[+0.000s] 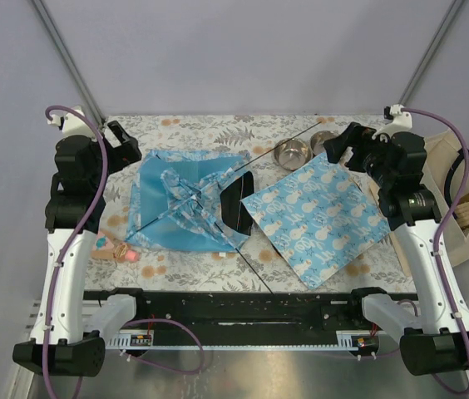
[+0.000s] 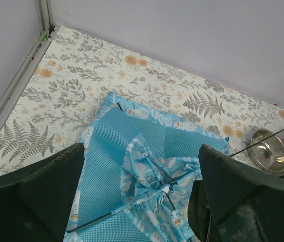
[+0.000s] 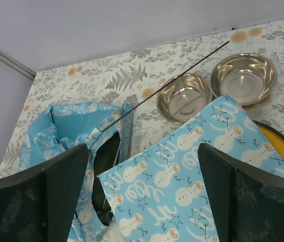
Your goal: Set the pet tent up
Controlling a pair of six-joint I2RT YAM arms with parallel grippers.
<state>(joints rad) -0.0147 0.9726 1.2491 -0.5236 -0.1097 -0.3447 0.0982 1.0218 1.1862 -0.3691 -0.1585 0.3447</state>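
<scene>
Collapsed light-blue snowman-print fabric pet tent (image 1: 186, 204) lies flat on the floral tablecloth (image 1: 218, 129), just right of the left gripper (image 1: 128, 143), well left of the right gripper (image 1: 343, 143); both spread wide, holding nothing

You have no readable words, numbers, labels or brand marks on anything in these three views.

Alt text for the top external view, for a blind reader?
A collapsed light-blue pet tent lies flat on a floral-covered table, a matching snowman-print mat to its right, two steel bowls behind. The left gripper and right gripper hover open, holding nothing.
</scene>
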